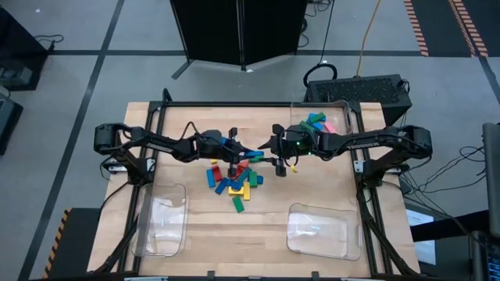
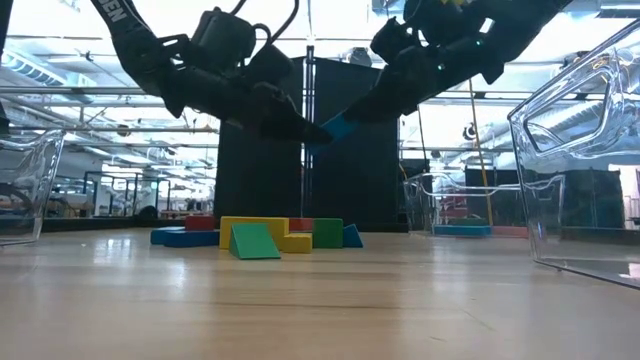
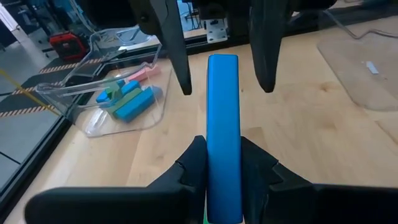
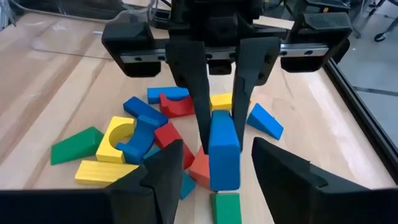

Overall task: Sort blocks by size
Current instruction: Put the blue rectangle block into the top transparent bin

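Observation:
A long blue block (image 3: 222, 93) hangs in mid-air over the table's middle, with my left gripper (image 3: 222, 140) shut on it. My right gripper (image 4: 216, 146) faces it from the table's right and is open. Its two fingers (image 3: 177, 56) stand on either side of the block's free end without touching it. Below lies a loose pile of blocks (image 1: 234, 181) in blue, red, yellow and green, resting on the wooden table (image 1: 195, 234). In the low view the blue block (image 2: 335, 127) shows between the two grippers, well above the pile (image 2: 270, 235). My left gripper pinches the blue block between its two fingers, on the two long sides (image 3: 211, 168) at the end toward the table's left. The fingers come from the table's left, slanting slightly down, and lie along the block. The block sticks out past the fingertips, lifted clear of the pile.
A clear tray (image 1: 320, 121) at the far right holds several blocks, also seen in the left wrist view (image 3: 118, 93). Two more clear trays stand at the near left (image 1: 160, 218) and near right (image 1: 316, 230). Bare wood lies between them.

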`<state>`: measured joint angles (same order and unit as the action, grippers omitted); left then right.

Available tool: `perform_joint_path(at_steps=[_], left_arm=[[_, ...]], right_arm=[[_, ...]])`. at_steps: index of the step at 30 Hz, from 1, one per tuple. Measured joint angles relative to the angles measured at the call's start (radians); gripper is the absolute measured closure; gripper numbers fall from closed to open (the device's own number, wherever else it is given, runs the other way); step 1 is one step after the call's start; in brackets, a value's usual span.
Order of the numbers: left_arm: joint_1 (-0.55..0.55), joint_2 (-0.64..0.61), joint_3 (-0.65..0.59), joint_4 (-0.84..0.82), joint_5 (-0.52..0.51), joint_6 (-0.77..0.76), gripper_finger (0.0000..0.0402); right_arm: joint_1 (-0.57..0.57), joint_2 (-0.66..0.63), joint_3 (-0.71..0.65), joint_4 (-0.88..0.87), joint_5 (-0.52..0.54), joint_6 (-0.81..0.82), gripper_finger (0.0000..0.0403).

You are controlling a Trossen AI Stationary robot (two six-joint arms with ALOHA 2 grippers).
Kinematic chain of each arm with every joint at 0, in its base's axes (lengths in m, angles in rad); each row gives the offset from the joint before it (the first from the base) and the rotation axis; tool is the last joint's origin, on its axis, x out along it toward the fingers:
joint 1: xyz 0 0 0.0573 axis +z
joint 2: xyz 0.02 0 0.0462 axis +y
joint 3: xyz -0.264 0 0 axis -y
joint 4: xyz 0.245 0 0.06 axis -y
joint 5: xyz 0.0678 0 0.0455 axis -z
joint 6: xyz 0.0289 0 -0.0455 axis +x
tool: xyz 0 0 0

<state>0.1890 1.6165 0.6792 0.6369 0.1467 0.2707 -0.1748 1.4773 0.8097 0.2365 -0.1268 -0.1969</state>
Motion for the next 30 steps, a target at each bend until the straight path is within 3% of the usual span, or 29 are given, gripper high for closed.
perform_joint_path(at_steps=[16,23,30], left_arm=[[0.000,0.000,0.000,0.001,0.000,-0.009,0.0347],[0.000,0.000,0.000,0.001,0.000,-0.010,0.0340],[0.000,0.000,0.000,0.001,-0.011,-0.022,0.0283]], right_arm=[[0.000,0.000,0.000,0.000,0.003,0.005,0.0342],[0.000,0.000,0.000,0.000,0.003,0.012,0.0342],[0.000,-0.001,0.000,-0.021,0.038,0.021,0.0345]])
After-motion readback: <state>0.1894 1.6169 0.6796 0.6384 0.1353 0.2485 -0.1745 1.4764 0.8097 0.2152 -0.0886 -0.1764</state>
